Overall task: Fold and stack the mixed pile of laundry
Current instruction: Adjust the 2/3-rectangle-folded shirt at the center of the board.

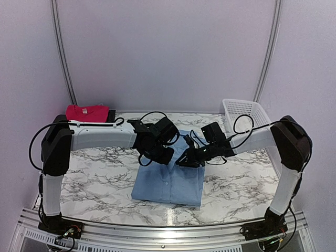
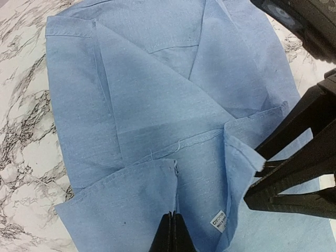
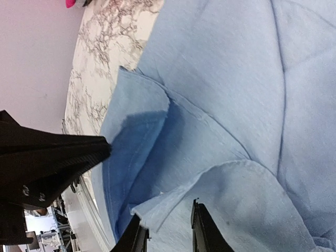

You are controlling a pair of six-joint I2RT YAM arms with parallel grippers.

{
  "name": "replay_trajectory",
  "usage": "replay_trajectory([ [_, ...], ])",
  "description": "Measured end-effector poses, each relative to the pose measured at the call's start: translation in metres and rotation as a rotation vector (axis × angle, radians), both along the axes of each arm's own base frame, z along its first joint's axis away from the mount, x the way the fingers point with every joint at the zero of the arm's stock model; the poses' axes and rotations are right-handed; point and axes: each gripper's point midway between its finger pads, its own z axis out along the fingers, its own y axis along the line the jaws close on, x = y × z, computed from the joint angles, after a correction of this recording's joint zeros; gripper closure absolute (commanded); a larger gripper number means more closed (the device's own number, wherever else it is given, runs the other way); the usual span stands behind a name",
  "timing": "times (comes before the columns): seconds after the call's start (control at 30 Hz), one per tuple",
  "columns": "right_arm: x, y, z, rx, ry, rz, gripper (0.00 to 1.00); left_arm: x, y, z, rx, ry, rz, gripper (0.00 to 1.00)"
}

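A light blue collared shirt (image 1: 168,184) lies partly folded in the middle of the marble table (image 1: 94,173). My left gripper (image 2: 174,216) is shut, pinching the hem edge of a folded-over flap of the shirt (image 2: 152,94). My right gripper (image 3: 169,223) faces it from the right, its fingers (image 2: 294,173) on either side of a raised fold of the shirt (image 3: 236,79). Both grippers meet over the shirt's far half, left (image 1: 146,160) and right (image 1: 182,161). A folded pink-red T-shirt (image 1: 86,112) sits at the back left.
A dark folded piece (image 1: 111,114) lies beside the pink T-shirt. A white slatted basket (image 1: 244,108) stands at the back right corner. Both arms reach inward over the middle of the table, their cables looping above the shirt.
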Motion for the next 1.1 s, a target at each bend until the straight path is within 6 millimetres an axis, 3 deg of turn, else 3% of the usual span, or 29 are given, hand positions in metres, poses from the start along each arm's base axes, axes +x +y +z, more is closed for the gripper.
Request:
replay_trajectory([
  [0.2,0.013,0.013,0.008,0.046,-0.017,-0.001,0.75,0.0,0.001,0.004,-0.029,-0.011,0.013,1.0],
  [0.43,0.016,0.021,-0.029,0.014,0.053,0.008,0.75,0.0,0.0,0.013,-0.066,-0.027,0.029,1.0],
  [0.7,0.019,0.03,-0.021,0.068,0.067,0.007,0.59,-0.001,-0.007,0.015,-0.109,-0.022,0.011,1.0],
  [0.8,0.02,0.028,-0.007,0.085,0.052,0.001,0.59,-0.003,-0.013,0.017,-0.135,-0.012,-0.01,0.84],
  [0.87,0.02,0.022,0.012,0.09,0.02,-0.006,0.59,-0.004,-0.017,0.018,-0.146,-0.011,-0.024,0.62],
  [0.9,0.021,0.015,0.02,0.073,0.001,-0.023,0.59,-0.003,-0.017,0.019,-0.151,-0.012,-0.019,0.52],
  [1.03,0.025,-0.025,0.046,0.051,-0.062,-0.085,0.59,-0.002,-0.017,0.022,-0.172,-0.013,-0.035,0.29],
  [1.1,0.024,-0.047,0.049,0.028,-0.075,-0.12,0.59,-0.004,-0.012,0.021,-0.172,-0.006,-0.042,0.24],
])
